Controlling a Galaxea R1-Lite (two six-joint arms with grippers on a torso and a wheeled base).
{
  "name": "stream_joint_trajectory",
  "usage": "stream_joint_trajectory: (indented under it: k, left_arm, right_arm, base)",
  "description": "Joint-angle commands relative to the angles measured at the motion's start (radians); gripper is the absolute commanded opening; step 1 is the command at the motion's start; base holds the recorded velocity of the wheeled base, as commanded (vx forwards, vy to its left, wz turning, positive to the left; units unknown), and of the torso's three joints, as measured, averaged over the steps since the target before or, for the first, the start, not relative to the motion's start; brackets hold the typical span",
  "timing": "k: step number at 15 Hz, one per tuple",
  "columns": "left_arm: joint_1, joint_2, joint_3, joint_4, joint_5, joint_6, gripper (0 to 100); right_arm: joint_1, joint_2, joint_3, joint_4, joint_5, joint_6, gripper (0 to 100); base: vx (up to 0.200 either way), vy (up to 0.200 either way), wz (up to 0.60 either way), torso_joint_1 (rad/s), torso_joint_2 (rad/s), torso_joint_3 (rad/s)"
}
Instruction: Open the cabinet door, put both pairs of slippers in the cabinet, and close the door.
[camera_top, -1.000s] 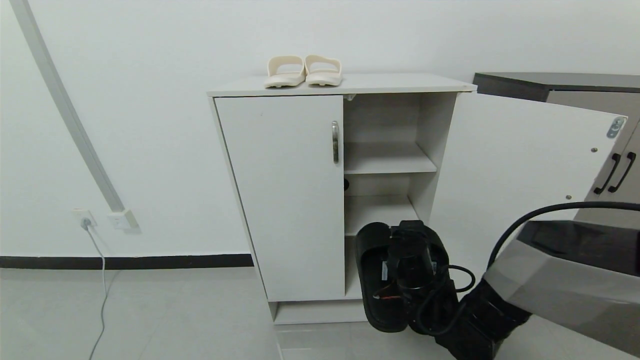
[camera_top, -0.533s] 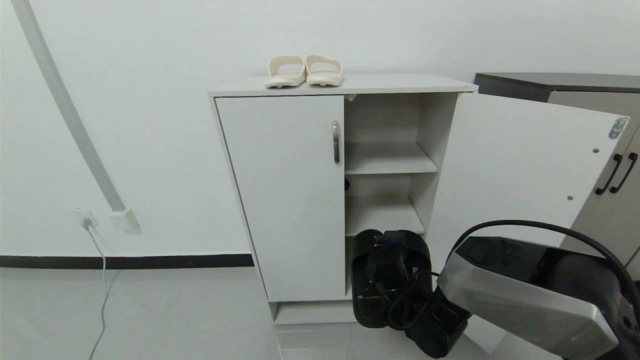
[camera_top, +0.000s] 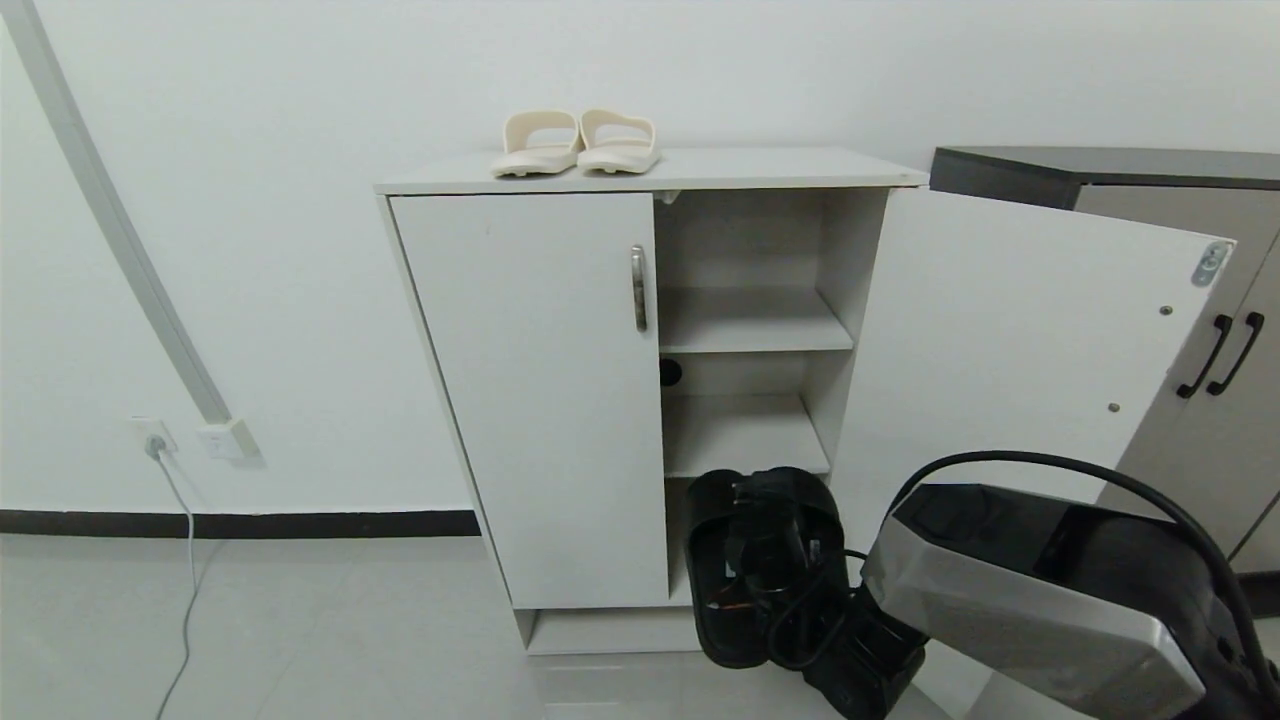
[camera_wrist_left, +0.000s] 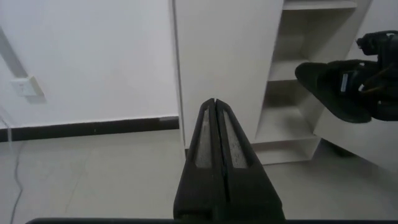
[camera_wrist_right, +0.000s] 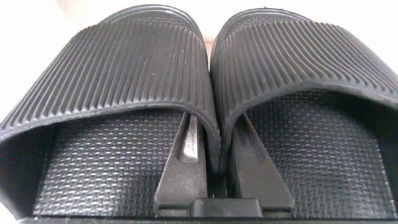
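Observation:
A white cabinet (camera_top: 540, 400) stands against the wall, its left door shut and its right door (camera_top: 1010, 340) swung wide open, showing the shelves (camera_top: 750, 325). A cream pair of slippers (camera_top: 577, 143) sits on the cabinet top. My right gripper (camera_top: 765, 560) is shut on a black pair of slippers (camera_top: 712, 560), holding them at the mouth of the lowest compartment. In the right wrist view the fingers (camera_wrist_right: 186, 168) pinch the adjoining strap edges of the black slippers (camera_wrist_right: 130, 81). My left gripper (camera_wrist_left: 214, 124) is shut and empty, low over the floor, facing the cabinet (camera_wrist_left: 230, 56).
A grey cabinet (camera_top: 1180, 300) with black handles stands right behind the open door. A wall socket with a plugged cable (camera_top: 165, 470) is at the lower left. Bare tiled floor (camera_top: 250, 640) lies in front of the cabinet.
My right arm has carried the black slippers forward and lower, toward the bottom compartment. The head camera has shifted, so the cabinet sits a little further left in the picture.

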Motion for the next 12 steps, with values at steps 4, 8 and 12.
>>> stream_joint_trajectory:
  k: [4,8,12]
  left_arm:
    - [0.000,0.002,0.000,-0.001,0.000,0.001,0]
    - [0.000,0.002,0.000,-0.001,0.000,0.001,0]
    - [0.000,0.002,0.000,-0.001,0.000,0.001,0]
  right_arm:
    - [-0.013,0.024,-0.025,-0.037,0.053,-0.013,0]
    - [-0.017,0.027,-0.029,-0.035,0.048,-0.018,0]
    - [-0.017,0.029,-0.029,-0.035,0.047,-0.022,0]
  base:
    - [0.000,0.000,0.00,0.000,0.00,0.000]
    - [0.000,0.000,0.00,0.000,0.00,0.000]
    - [0.000,0.000,0.00,0.000,0.00,0.000]
